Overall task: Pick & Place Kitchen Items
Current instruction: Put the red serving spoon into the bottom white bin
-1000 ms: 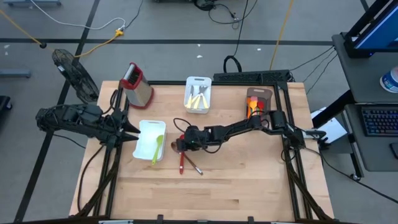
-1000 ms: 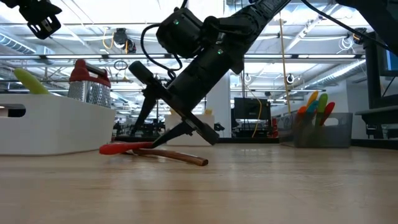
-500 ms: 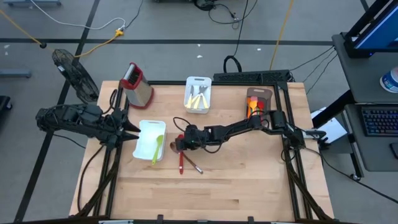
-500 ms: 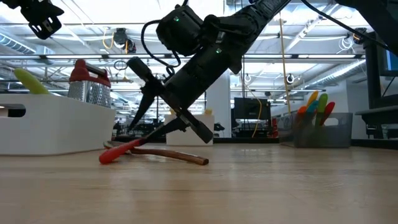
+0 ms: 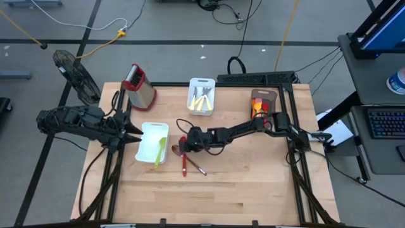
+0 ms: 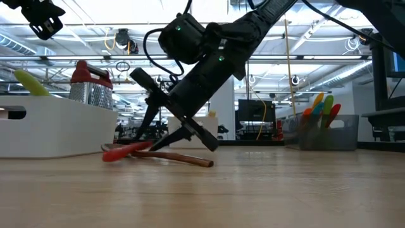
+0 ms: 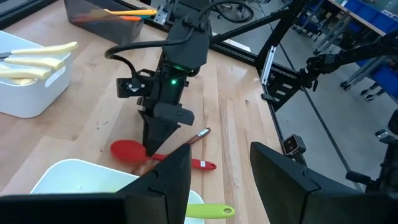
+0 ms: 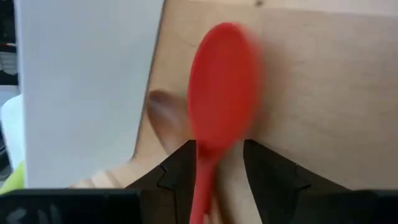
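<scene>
The right gripper [image 5: 182, 149] was down at mid-table w/ its two dark fingers either side of the neck of a red silicone spoon [image 5: 184, 161], just below the bowl. In the right wrist view the handle ran straight down the gap btwn the fingers and the bowl lay ahead of the tips, so the spoon's long axis was in line w/ the gripper's reach, jaws set across it. The fingers were still closing onto the handle; the low view showed one end of the spoon [image 6: 120, 152] tilted off the wood, but no grip yet. A thin brown wooden-handled utensil [image 5: 195, 167] lay crossing under it. The white rectangular tray [image 5: 152, 136] sat just beside, toward the left arm, w/ a lime-green spatula [image 5: 160, 152] on its rim. The left gripper [image 5: 134, 135] hovered at the tray's far edge, jaws apart, empty. Right arm was clearly nearer.
</scene>
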Tool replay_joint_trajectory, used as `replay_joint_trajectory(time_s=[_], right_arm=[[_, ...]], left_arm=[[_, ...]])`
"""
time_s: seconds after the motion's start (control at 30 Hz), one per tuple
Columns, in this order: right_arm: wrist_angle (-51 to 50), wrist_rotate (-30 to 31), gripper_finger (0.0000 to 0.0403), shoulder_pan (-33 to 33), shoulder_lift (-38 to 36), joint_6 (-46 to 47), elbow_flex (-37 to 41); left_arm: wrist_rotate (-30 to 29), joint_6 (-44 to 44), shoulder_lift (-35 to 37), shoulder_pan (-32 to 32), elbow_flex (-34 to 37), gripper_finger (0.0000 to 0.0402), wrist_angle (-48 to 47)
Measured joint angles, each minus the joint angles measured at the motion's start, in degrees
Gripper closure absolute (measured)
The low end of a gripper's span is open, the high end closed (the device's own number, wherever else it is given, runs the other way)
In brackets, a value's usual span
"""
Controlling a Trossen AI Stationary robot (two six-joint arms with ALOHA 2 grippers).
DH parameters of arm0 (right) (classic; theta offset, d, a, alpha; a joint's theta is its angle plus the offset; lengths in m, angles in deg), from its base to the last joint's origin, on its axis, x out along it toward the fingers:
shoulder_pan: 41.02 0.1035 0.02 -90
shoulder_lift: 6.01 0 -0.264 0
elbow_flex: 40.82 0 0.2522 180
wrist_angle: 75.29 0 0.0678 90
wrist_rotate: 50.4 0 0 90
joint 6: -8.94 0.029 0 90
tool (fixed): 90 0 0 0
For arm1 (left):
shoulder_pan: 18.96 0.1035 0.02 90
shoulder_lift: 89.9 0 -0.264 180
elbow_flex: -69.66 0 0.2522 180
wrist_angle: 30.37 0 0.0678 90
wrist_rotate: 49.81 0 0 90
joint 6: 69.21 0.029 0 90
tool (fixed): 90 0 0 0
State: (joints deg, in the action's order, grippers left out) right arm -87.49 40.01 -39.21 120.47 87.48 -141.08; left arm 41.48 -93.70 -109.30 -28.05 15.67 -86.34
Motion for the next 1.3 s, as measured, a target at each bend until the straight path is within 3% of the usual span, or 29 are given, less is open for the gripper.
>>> replay_joint_trajectory(time_s=[0.4,0.7,1.3], right_arm=[[0.3,1.4,0.0323,-0.8,0.0,-1.2,0.0],[0.6,1.3,0.0392,-1.5,0.0,-2.8,0.0],[4.1,0.8,0.0401,-1.4,-0.2,0.0,0.0]], left_arm=[[0.0,0.2,0.0,0.0,0.0,0.0231,0.0],[0.0,0.1,0.0,0.0,0.0,0.0231,0.0],[0.1,-0.2,0.0,0.0,0.0,0.0231,0.0]])
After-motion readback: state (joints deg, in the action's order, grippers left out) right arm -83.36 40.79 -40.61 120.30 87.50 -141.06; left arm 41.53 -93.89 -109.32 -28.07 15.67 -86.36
